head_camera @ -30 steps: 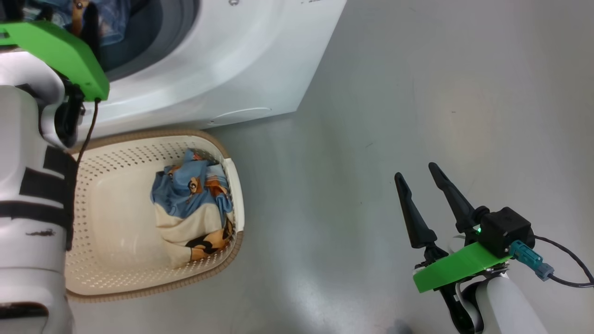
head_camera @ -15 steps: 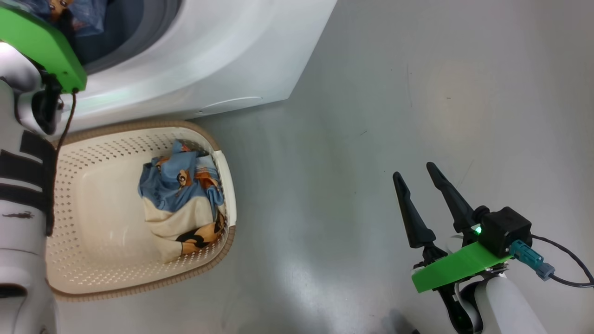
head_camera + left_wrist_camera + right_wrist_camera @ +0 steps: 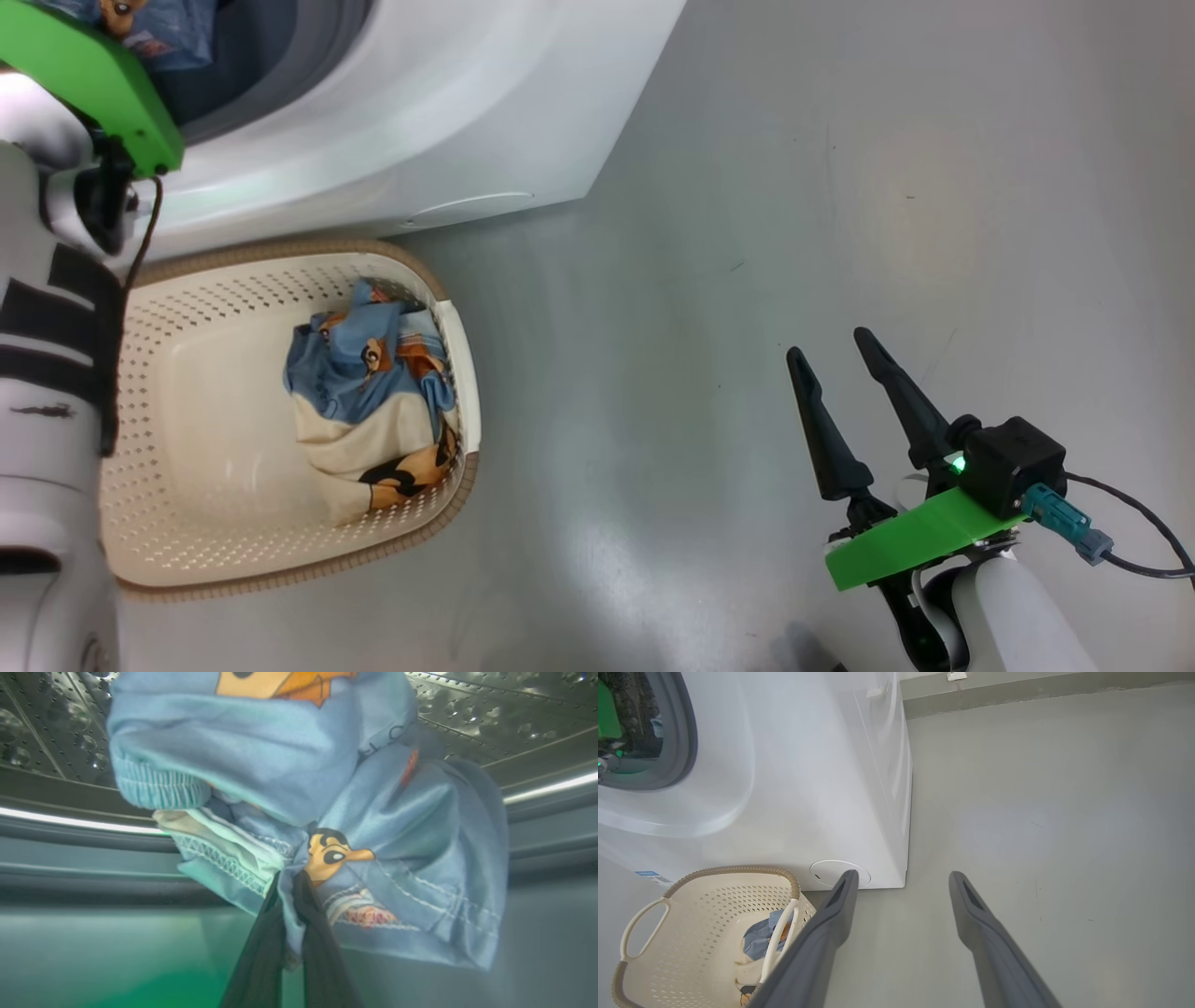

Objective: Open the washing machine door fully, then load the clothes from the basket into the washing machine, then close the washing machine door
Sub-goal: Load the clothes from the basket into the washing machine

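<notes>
the left fingers [image 3: 303, 896] are pinched shut on a bunched fold of soft, light clothes [image 3: 299, 765] at frame centre inside the drum [image 3: 490, 714], the right fingers [image 3: 822, 420] gape empty at lower right, and limp pieces wait in the basket [image 3: 280, 579].

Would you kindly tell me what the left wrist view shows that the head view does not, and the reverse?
From the left wrist view: the perforated steel drum and the left hand shut, pinching a light-blue cartoon-printed garment. From the head view: the cream perforated plastic basket holding blue and cream clothes, the grey floor, and the open right hand. In both: that blue garment at the mouth of the big white washing machine.
</notes>
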You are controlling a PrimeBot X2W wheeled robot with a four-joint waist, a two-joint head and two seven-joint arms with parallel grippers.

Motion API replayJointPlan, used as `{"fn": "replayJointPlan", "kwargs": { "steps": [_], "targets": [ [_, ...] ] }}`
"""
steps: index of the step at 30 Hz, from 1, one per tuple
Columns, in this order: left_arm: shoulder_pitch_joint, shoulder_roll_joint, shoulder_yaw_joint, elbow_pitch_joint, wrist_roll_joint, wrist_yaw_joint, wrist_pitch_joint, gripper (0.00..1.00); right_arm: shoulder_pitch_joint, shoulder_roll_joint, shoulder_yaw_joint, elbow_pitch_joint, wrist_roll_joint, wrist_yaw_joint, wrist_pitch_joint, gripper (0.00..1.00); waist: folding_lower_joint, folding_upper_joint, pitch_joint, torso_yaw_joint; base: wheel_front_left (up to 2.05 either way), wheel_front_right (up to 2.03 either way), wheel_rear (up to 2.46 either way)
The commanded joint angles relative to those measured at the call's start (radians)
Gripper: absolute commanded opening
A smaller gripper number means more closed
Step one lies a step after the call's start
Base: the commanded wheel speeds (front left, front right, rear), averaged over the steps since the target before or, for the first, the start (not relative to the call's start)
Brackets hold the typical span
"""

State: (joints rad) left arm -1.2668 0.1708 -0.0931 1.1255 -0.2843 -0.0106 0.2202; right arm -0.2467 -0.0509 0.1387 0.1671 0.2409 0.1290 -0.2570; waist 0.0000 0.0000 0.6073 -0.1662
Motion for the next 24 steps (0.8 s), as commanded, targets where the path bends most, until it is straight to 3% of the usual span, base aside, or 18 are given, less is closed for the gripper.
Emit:
{"fn": "replayJointPlan", "kwargs": {
  "steps": [1,11,24],
  "targets": [
    [0.002,0.026,0.008,-0.002,-0.012,-0.008,0.009,0.0,0.006,0.001,0.023,-0.02,0.009,0.002,-0.005,1.0,0.0,0.0,-0.001,0.001,0.0,0.0,0.0],
    [-0.024,0.027,-0.014,-0.063,-0.017,-0.077,-0.226,0.0,0.008,0.001,0.019,-0.024,0.021,0.002,-0.005,1.0,0.0,0.0,0.002,0.002,0.0,0.0,0.0],
    [-0.094,0.058,-0.045,-0.048,-0.015,-0.104,-0.404,0.0,0.02,0.001,0.02,-0.03,0.029,0.002,-0.005,1.0,0.0,0.0,0.02,-0.007,0.0,0.0,0.0]
  ]
}}
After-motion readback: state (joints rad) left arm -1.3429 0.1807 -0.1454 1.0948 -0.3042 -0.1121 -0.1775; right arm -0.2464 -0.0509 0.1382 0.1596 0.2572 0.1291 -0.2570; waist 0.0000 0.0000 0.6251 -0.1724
